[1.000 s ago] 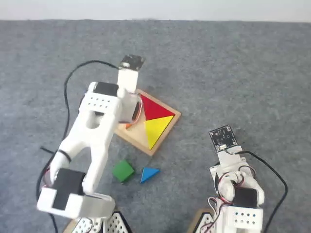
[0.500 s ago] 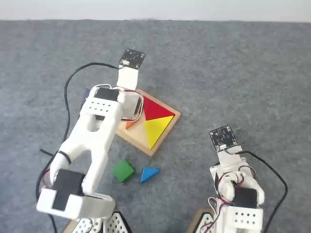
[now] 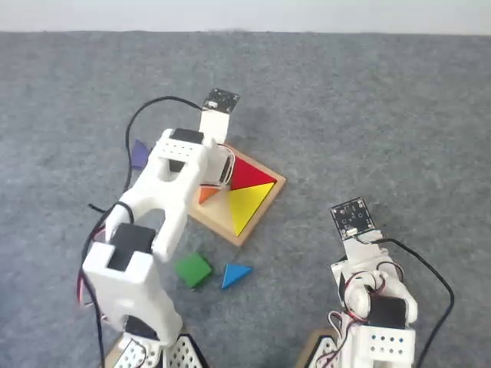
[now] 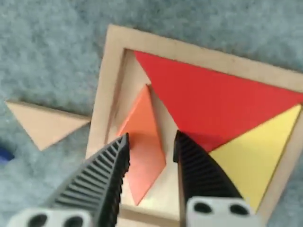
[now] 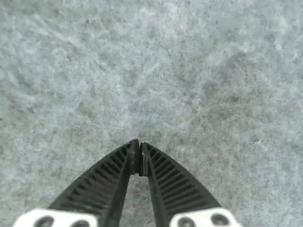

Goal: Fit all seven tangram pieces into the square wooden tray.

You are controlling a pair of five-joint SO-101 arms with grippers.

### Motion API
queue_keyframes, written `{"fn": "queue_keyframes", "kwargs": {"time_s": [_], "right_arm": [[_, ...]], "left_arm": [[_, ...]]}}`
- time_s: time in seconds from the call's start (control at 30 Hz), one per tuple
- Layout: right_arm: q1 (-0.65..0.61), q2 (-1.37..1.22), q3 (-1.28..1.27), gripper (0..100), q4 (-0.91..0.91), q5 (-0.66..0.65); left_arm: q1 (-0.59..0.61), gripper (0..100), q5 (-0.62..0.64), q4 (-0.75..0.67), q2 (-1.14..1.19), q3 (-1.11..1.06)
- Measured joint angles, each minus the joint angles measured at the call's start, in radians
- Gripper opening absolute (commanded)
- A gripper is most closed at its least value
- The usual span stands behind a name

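Since the earlier frames the left arm (image 3: pixel 170 182) has swung toward the right of the high view and drawn its elbow up from the lower left, uncovering a purple piece (image 3: pixel 139 152) at centre left. The right arm (image 3: pixel 370 300) has not moved. The left jaws, ribbed and black, hang released over the square wooden tray (image 4: pixel 100 113), straddling a flat orange parallelogram (image 4: pixel 142 153) that lies inside it beside a big red triangle (image 4: pixel 208 101) and a yellow triangle (image 4: pixel 251 161). A bare wood triangle (image 4: pixel 45 123) lies just outside the rim. A green square (image 3: pixel 193 270) and a blue triangle (image 3: pixel 236 274) sit on the fuzzy grey surface (image 3: pixel 383 115) below the tray. The right jaws are clenched on nothing.
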State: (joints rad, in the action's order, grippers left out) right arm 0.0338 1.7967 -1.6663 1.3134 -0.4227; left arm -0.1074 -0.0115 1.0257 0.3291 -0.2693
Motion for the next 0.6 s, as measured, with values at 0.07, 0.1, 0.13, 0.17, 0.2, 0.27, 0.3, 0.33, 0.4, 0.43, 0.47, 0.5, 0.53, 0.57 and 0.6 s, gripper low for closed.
{"fn": "queue_keyframes", "kwargs": {"time_s": [0.07, 0.1, 0.13, 0.17, 0.2, 0.27, 0.3, 0.33, 0.4, 0.43, 0.47, 0.5, 0.53, 0.57, 0.6], "right_arm": [[0.0, 0.0, 0.0, 0.8, 0.0, 0.0], [0.0, 0.0, 0.0, 0.8, 0.0, 0.0], [0.0, 0.0, 0.0, 0.8, 0.0, 0.0], [0.0, 0.0, 0.0, 0.8, 0.0, 0.0], [0.0, 0.0, 0.0, 0.8, 0.0, 0.0], [0.0, 0.0, 0.0, 0.8, 0.0, 0.0], [0.0, 0.0, 0.0, 0.8, 0.0, 0.0], [0.0, 0.0, 0.0, 0.8, 0.0, 0.0], [0.0, 0.0, 0.0, 0.8, 0.0, 0.0], [0.0, 0.0, 0.0, 0.8, 0.0, 0.0], [0.0, 0.0, 0.0, 0.8, 0.0, 0.0], [0.0, 0.0, 0.0, 0.8, 0.0, 0.0], [0.0, 0.0, 0.0, 0.8, 0.0, 0.0], [0.0, 0.0, 0.0, 0.8, 0.0, 0.0], [0.0, 0.0, 0.0, 0.8, 0.0, 0.0]], "left_arm": [[0.005, 15, 0.0, 0.023, 0.011, 0.021], [0.006, 15, 0.0, 0.034, 0.015, 0.028], [0.008, 15, -0.002, 0.043, 0.017, 0.028], [0.009, 15, 0.0, 0.051, 0.017, 0.028], [0.009, 15, 0.0, 0.057, 0.017, 0.028], [0.012, 15, 0.0, 0.077, 0.018, 0.029], [0.017, 15, 0.005, 0.091, 0.029, 0.026], [0.018, 15, 0.006, 0.1, 0.035, 0.031], [0.018, 15, 0.006, 0.109, 0.034, 0.029], [0.018, 15, 0.006, 0.109, 0.034, 0.029], [0.018, 15, 0.006, 0.109, 0.034, 0.029], [0.018, 15, 0.006, 0.112, 0.034, 0.029], [0.018, 15, 0.006, 0.112, 0.034, 0.029], [0.018, 15, 0.006, 0.112, 0.034, 0.029], [0.018, 14, 0.006, 0.112, 0.034, 0.029]]}}
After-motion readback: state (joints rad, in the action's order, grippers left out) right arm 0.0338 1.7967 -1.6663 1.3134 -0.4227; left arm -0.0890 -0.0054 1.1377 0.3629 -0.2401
